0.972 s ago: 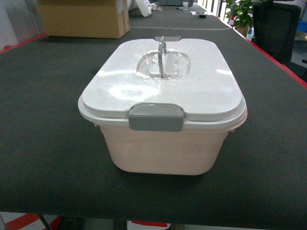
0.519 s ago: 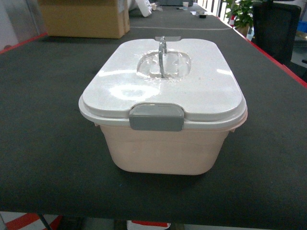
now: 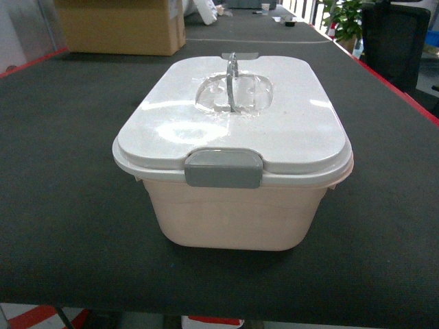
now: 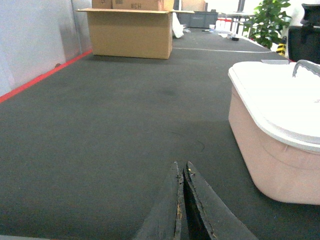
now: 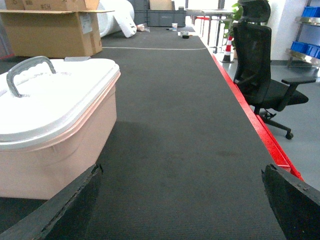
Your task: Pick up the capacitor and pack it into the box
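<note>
We saw the box (image 3: 233,205) lidded on the table (image 3: 62,205), our left gripper (image 4: 181,172) pinched together empty, our right gripper (image 5: 182,195) spread wide.

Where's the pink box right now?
The box sits centre of the head view on the dark table, lid on, between the two arms, with the cardboard carton far behind on the left.

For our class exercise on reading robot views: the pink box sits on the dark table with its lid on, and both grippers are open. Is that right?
Not quite. The left gripper is shut, its fingers pressed together in the left wrist view. Only the right gripper is open. The box does sit on the table with its lid on.
</note>
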{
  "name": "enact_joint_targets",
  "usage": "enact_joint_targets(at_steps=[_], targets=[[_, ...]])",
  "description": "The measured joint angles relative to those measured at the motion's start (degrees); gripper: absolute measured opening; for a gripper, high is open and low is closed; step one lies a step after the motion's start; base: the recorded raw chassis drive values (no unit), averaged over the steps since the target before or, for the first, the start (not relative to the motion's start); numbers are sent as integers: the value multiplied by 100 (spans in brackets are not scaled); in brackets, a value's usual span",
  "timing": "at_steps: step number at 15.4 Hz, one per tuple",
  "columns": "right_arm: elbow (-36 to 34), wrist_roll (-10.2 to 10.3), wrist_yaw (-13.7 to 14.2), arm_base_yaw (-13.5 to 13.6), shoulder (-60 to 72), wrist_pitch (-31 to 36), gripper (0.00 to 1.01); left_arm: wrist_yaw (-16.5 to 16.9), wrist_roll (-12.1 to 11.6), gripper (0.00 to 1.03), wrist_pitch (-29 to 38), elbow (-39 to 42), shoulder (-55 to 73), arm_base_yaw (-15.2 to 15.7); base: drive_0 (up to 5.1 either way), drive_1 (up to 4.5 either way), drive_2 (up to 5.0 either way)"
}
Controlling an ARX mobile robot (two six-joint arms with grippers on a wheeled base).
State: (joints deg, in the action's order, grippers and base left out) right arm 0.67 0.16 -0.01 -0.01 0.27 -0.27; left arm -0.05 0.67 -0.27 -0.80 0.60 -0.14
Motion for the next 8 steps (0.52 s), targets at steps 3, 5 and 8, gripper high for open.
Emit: enact_joint_targets(at_steps=[3, 5, 8], targets=[[0, 0, 0, 0, 0, -2, 98, 2, -4, 46, 0, 0, 0, 0, 0, 0, 0], [0, -2, 0, 0, 0, -2, 98, 2, -9, 99, 0, 0, 0, 0, 0, 0, 0], [0, 0, 0, 0, 0, -2, 98, 2, -7, 98, 0, 0, 0, 0, 0, 0, 0]])
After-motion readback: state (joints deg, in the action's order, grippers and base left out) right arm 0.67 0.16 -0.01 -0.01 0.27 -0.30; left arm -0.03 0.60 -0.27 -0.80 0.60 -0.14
